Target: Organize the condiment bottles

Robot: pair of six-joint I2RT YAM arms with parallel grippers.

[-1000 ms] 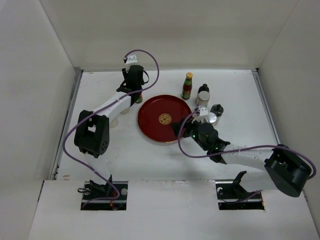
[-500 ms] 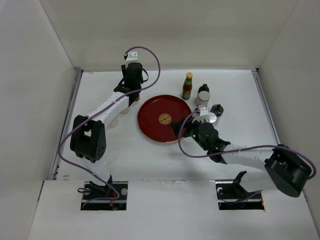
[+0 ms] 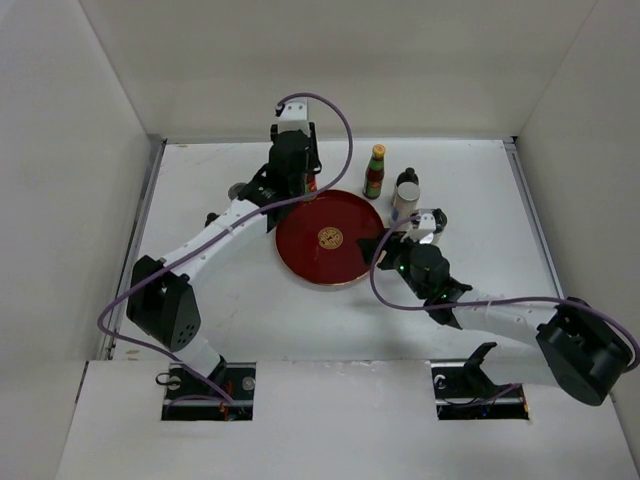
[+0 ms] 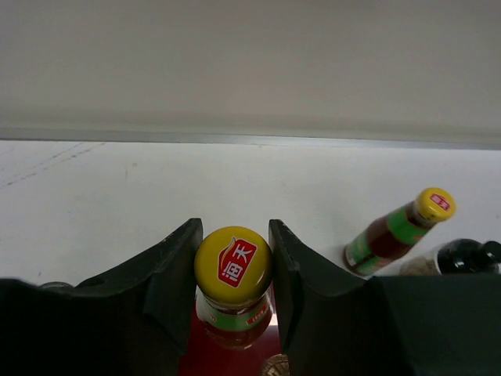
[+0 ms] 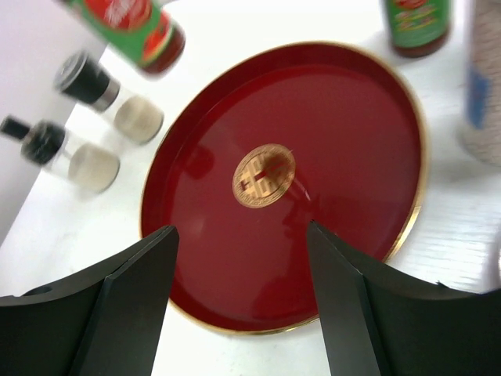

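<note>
My left gripper (image 3: 300, 182) is shut on a red sauce bottle (image 4: 232, 313) just below its yellow cap (image 4: 232, 256), holding it at the far-left rim of the round dark-red tray (image 3: 318, 264). In the right wrist view this bottle (image 5: 129, 27) hangs at the top left. A second red sauce bottle (image 3: 375, 172) stands behind the tray, with a black-topped shaker (image 3: 406, 188) next to it. Two black-capped jars (image 5: 109, 98) (image 5: 66, 153) stand left of the tray. My right gripper (image 3: 372, 250) is open and empty over the tray's near-right part (image 5: 313, 102).
A white cylindrical shaker (image 5: 481, 94) stands right of the tray, close to my right wrist. The white back wall (image 4: 250, 63) is just behind the bottles. White side walls enclose the table (image 3: 480, 180).
My left arm has swung right with the sauce bottle, from left of the tray to its far-left rim. My right gripper has shifted slightly right and farther from me.
</note>
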